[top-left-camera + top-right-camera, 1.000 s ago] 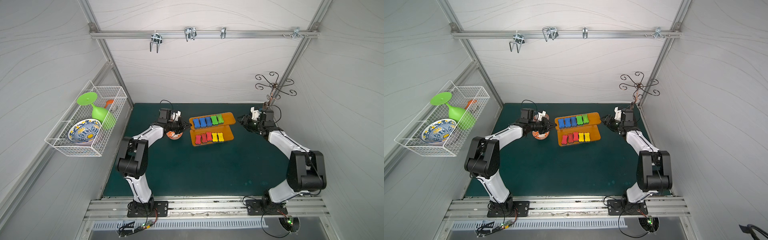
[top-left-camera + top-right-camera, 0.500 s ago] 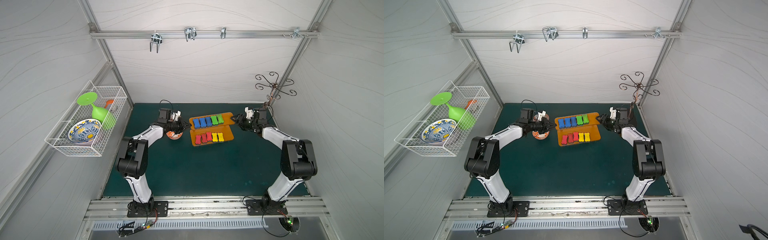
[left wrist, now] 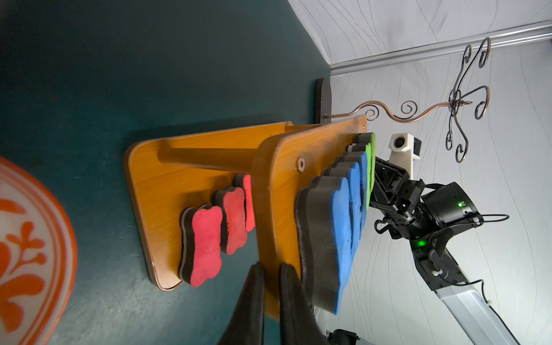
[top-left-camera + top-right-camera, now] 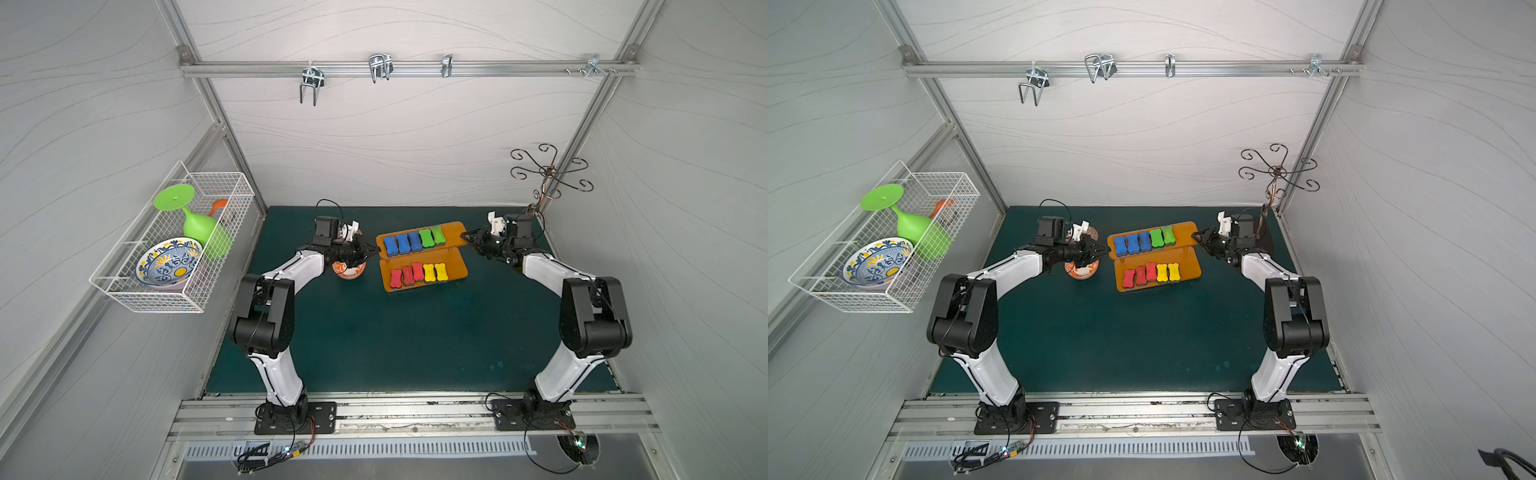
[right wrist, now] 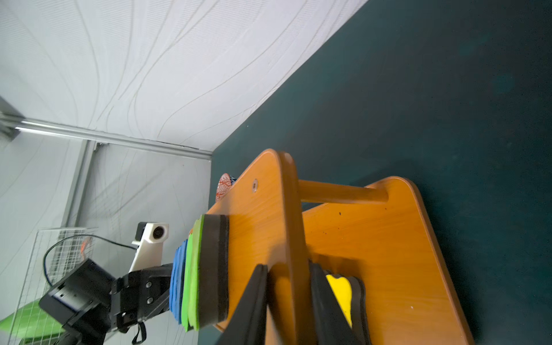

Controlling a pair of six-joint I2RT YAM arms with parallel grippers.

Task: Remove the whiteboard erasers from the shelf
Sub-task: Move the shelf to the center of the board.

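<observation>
Top views both: found shelf (image 4: 453, 231) at 12 o'clock on mat (image 4: 395, 340), bare room toward 6. Counted five whiteboard erasers (image 4: 409, 242) per tier. Noted wall basket (image 4: 145, 297) at 9 holding goblet (image 4: 199, 226), bowl (image 4: 168, 264). Saw left gripper (image 4: 374, 252), arm outstretched, clamped on upper board's 9 o'clock edge; right gripper (image 4: 465, 237) straddling its 3 o'clock edge, grip unclear.

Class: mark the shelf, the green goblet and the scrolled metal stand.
shelf (image 4: 453, 231): a top view, upper board's bare end
green goblet (image 4: 210, 239): a top view, its cup
scrolled metal stand (image 4: 549, 169): a top view, central hub
</observation>
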